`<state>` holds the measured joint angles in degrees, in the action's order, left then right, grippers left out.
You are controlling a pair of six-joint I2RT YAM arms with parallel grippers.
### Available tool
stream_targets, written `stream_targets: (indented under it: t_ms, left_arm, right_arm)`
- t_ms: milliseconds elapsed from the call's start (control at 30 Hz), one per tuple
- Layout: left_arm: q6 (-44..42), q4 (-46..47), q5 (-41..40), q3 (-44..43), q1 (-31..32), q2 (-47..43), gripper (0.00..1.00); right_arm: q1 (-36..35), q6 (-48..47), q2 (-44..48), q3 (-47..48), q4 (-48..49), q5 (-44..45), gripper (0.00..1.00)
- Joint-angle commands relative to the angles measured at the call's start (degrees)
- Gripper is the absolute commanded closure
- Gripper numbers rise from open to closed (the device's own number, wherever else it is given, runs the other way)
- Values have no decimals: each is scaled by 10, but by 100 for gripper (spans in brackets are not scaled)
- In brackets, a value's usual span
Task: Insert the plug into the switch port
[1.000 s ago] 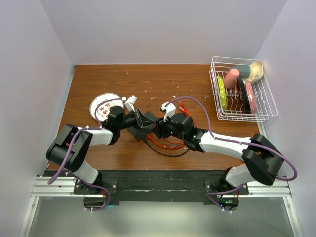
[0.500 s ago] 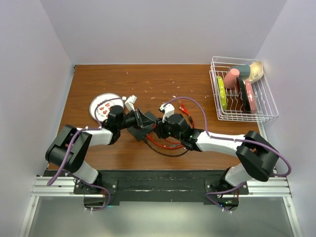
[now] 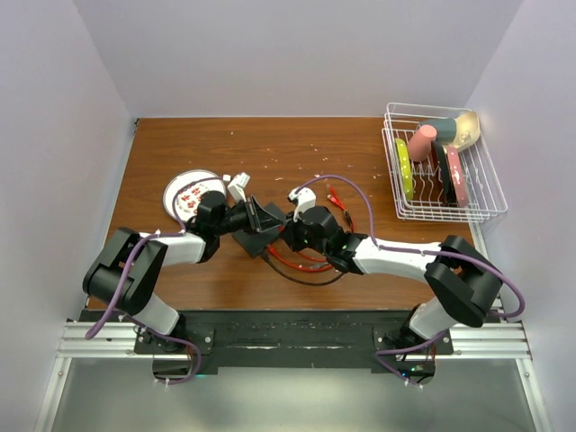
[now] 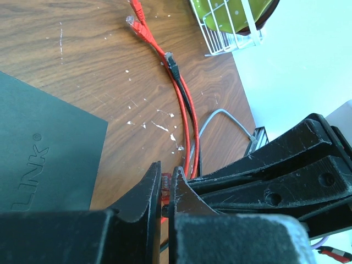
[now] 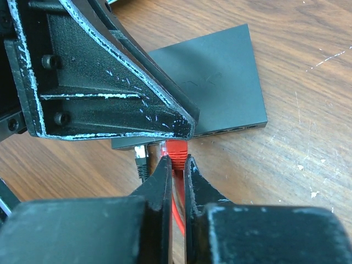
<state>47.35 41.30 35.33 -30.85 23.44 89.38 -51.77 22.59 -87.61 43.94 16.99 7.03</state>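
Observation:
The red plug (image 5: 177, 147) is held just off the socket edge of the flat black switch (image 5: 220, 77). My right gripper (image 5: 177, 159) is shut on the plug's boot from behind. My left gripper (image 4: 166, 171) is shut on the plug's front part (image 4: 165, 184), with its contacts showing between the jaws. The left finger (image 5: 110, 82) crosses above the plug in the right wrist view. From above, both grippers (image 3: 266, 219) (image 3: 286, 236) meet over the switch (image 3: 255, 241), and the plug itself is mostly hidden there.
A black plug (image 5: 141, 155) sits at the switch's edge beside the red one. Loose red and black cables (image 3: 306, 265) loop toward the near edge, with free plug ends (image 4: 137, 25). A white plate with red dots (image 3: 191, 193) lies left. A wire dish rack (image 3: 441, 166) stands back right.
My right gripper has slid a little left toward the switch and closed its jaws on the red plug. The left gripper has stayed shut in place.

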Motion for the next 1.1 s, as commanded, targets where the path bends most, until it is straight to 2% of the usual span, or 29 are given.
stream_targets:
  t_ms: [0,133,167,200,300,400,567,667,833,1067]
  left_arm:
    - [-14,13,11,-21,6,-5,100]
    - [-27,4,4,-24,6,-9,99]
    - [-29,1,-1,-24,6,-12,91]
    - [-30,-2,-7,-26,5,-17,70]
    - [-62,-51,-39,-54,1,-30,44]
    - [-95,-117,-66,-83,-15,-38,36]
    - [-106,-117,-48,-80,-78,-33,35]
    - [-139,-149,-60,-93,-97,-17,35]
    - [-190,-196,-75,-134,-104,30,37]
    - [-216,-185,-51,-174,-117,108,41]
  right_arm:
    - [-5,5,2,26,14,33,100]
    - [-5,-2,8,26,-2,44,100]
    - [-5,-8,9,26,-5,45,100]
    - [-5,-11,11,25,-8,43,100]
    - [-5,-25,20,18,-19,44,100]
    - [-5,-40,30,2,-28,37,100]
    - [-5,-82,42,-11,-48,14,100]
    - [-5,-98,36,-4,-68,12,100]
    - [-5,-117,5,22,-107,13,100]
    - [-5,-143,-69,90,-168,-9,100]
